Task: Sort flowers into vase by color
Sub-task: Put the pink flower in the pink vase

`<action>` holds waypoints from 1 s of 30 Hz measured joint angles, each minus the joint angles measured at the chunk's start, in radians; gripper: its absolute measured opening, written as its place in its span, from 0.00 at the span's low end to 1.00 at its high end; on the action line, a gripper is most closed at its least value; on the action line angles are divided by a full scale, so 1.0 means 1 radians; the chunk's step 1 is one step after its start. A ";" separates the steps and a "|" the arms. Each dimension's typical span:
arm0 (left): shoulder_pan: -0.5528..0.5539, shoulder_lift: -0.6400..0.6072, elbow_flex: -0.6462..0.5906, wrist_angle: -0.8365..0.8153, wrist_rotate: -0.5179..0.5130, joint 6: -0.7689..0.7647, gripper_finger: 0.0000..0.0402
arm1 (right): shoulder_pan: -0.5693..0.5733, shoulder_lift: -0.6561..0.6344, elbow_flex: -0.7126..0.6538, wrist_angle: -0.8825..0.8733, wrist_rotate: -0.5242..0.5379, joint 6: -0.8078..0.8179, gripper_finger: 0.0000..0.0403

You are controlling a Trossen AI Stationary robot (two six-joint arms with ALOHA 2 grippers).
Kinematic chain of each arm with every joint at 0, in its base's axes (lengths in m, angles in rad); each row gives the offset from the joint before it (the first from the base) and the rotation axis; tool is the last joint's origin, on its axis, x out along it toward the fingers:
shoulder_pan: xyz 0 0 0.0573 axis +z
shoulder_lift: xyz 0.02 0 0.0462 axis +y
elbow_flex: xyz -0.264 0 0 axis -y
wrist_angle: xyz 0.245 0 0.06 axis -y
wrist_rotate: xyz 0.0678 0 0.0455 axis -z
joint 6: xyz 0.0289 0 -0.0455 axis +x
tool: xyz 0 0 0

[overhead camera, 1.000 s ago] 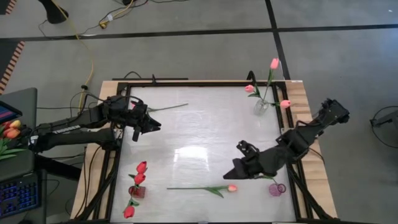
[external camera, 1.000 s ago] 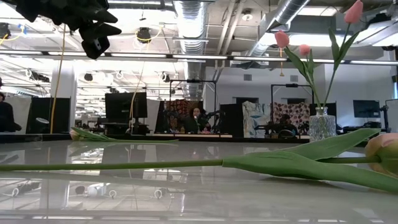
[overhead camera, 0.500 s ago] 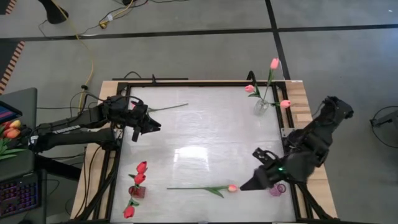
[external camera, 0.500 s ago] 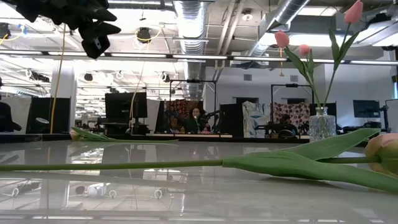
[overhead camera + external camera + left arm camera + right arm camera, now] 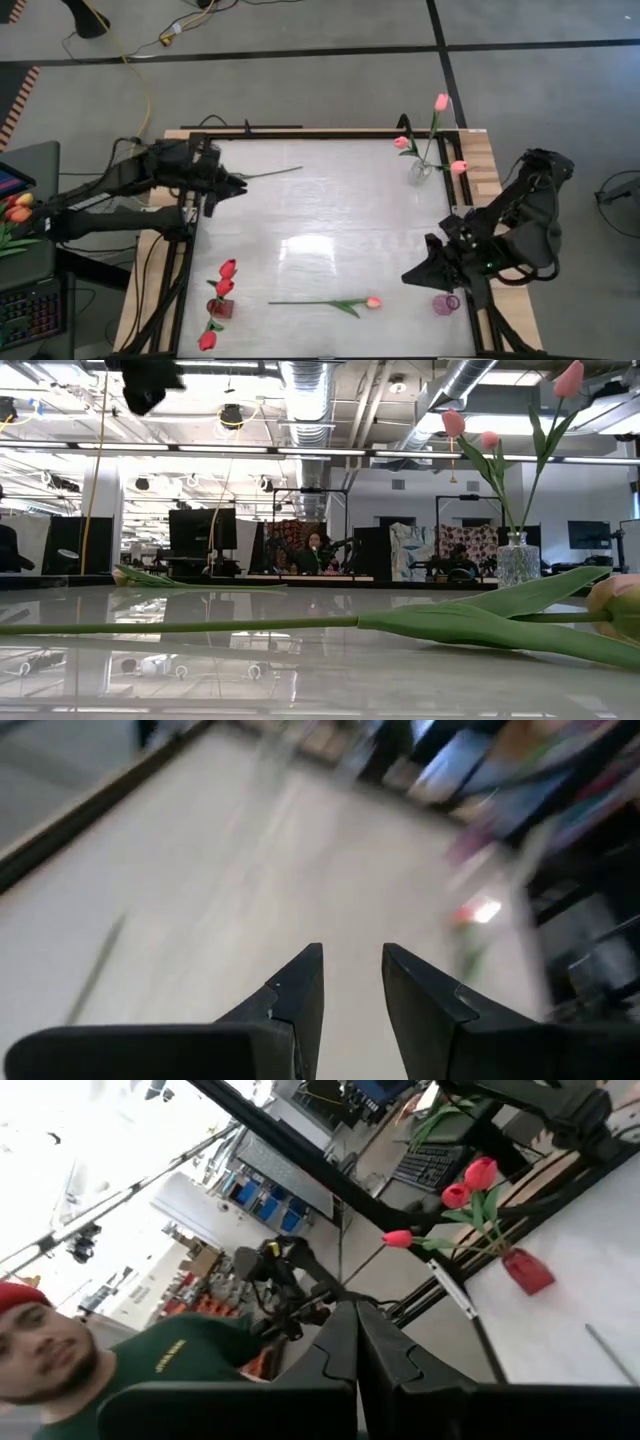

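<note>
A pale salmon-pink tulip [image 5: 372,302] lies flat near the table's near edge, its stem [image 5: 315,302] pointing left; it fills the low view [image 5: 470,622]. A second tulip's green stem [image 5: 272,174] lies at the far left, its head end under my left gripper [image 5: 238,187], which hovers above it, open [image 5: 352,952]. Three red tulips stand in a red vase [image 5: 220,306], three pink ones in a clear vase [image 5: 420,168]. A purple vase [image 5: 445,304] stands at the near right. My right gripper [image 5: 406,278] is shut [image 5: 356,1305], in the air right of the lying tulip's head.
A black frame [image 5: 190,250] runs round the white tabletop. Bunched orange-red tulips [image 5: 18,208] sit on a desk left of the table. A person [image 5: 60,1350] shows beyond the table's left side in the right wrist view. The table's middle [image 5: 330,230] holds nothing.
My right gripper went down toward the lying tulip's head, then drew back up and to the right, tipping to point level toward the table's left. My left gripper moved toward the far edge and rose. Both lying tulips stayed put.
</note>
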 joint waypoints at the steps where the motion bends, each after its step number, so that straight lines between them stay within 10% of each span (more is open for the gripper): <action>1: 0.006 0.037 0.021 -0.054 -0.026 0.021 0.23 | 0.000 0.001 0.000 -0.001 0.000 -0.013 0.06; 8: 0.117 0.360 0.078 -0.298 -0.150 0.294 0.23 | 0.003 0.005 0.000 -0.044 -0.001 -0.025 0.06; 30: 0.340 0.944 0.078 -0.062 -0.328 0.761 0.39 | 0.019 0.032 0.000 -0.102 -0.030 -0.057 0.06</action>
